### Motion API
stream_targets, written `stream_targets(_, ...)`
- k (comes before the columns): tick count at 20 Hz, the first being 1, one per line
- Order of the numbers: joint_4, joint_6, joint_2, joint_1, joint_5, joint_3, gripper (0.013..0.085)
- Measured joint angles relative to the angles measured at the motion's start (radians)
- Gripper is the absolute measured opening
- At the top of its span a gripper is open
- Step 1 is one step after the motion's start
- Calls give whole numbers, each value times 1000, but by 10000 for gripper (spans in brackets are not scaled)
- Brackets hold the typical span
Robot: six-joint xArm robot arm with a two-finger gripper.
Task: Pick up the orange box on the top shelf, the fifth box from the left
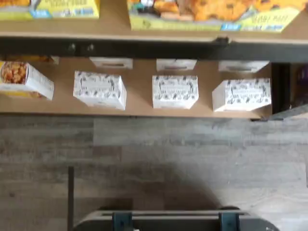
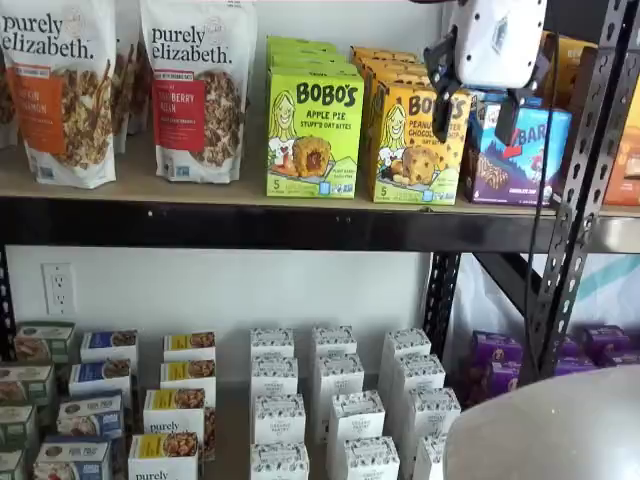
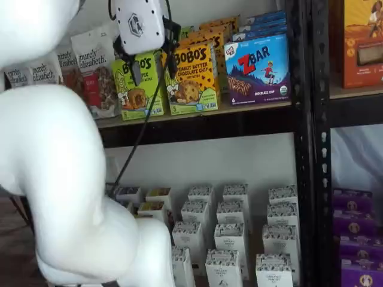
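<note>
- Hanging in front of the top shelf [image 2: 200, 222], the gripper [image 2: 474, 118] shows its white body and two black fingers in both shelf views.
- A plain gap separates the fingers [image 3: 135, 70], spread wide apart, and nothing is held between them.
- The orange box [image 3: 192, 79] stands upright at the shelf's front edge, with more cartons of the same kind lined up behind it.
- On one side of it stands the lime-green Apple Pie box [image 2: 314, 132]; on the other, the blue-purple ZBar box [image 3: 257, 69].
- In a shelf view one finger overlaps the orange box's upper corner; I cannot tell whether it touches.
- Several granola bags [image 2: 198, 88] stand further along the same board.
- Below, small white cartons [image 2: 352, 412] sit in rows on the lower level.
- The wrist view looks down on several such cartons and grey plank flooring [image 1: 192, 159].
</note>
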Motion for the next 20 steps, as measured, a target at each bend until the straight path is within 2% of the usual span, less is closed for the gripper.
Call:
stream_targets(4,-6,-10,61,-9,-55,-35,850)
stream_targets(14,-23,17,150,19,-127,-95,850)
stream_targets(20,0,12,200,10,-139,-130,850)
